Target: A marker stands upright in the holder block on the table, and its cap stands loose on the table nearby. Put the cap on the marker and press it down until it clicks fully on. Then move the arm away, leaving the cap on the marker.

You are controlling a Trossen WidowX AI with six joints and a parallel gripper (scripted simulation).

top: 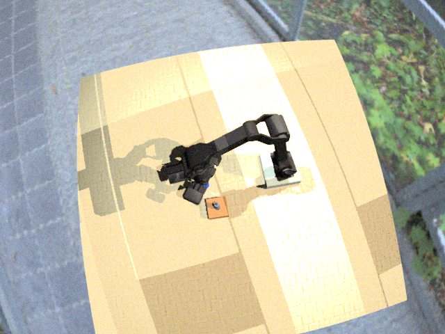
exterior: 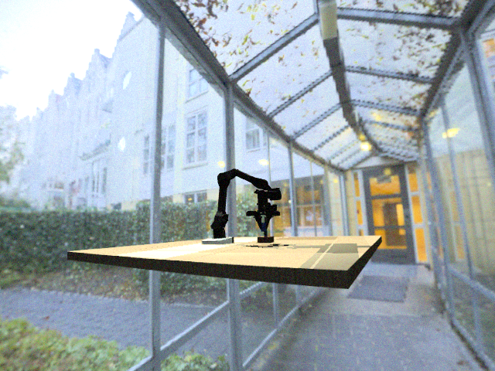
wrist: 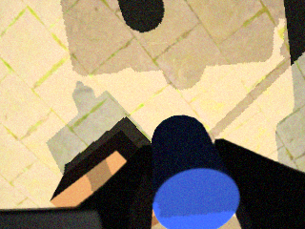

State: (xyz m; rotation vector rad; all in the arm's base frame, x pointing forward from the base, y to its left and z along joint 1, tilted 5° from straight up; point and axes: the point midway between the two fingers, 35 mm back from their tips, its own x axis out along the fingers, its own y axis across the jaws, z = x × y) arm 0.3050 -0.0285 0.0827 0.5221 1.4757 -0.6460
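Note:
The orange holder block (top: 222,213) (exterior: 265,239) (wrist: 89,183) is on the table, with the marker (top: 215,205) upright in its middle, its grey tip bare. In the wrist view only part of the block shows, at the lower left; the marker is hidden there. The blue cap (top: 206,185) (wrist: 196,196) is between my fingers. My gripper (exterior: 264,230) (wrist: 183,150) is shut on the cap and holds it above the table. In the top view the cap shows just above and left of the block, not over the marker.
The arm's pale base plate (top: 268,176) (exterior: 216,241) stands to the right of the block in the top view. The arm arches over from it. Shadows of the arm and gripper fall across the table (top: 186,248).

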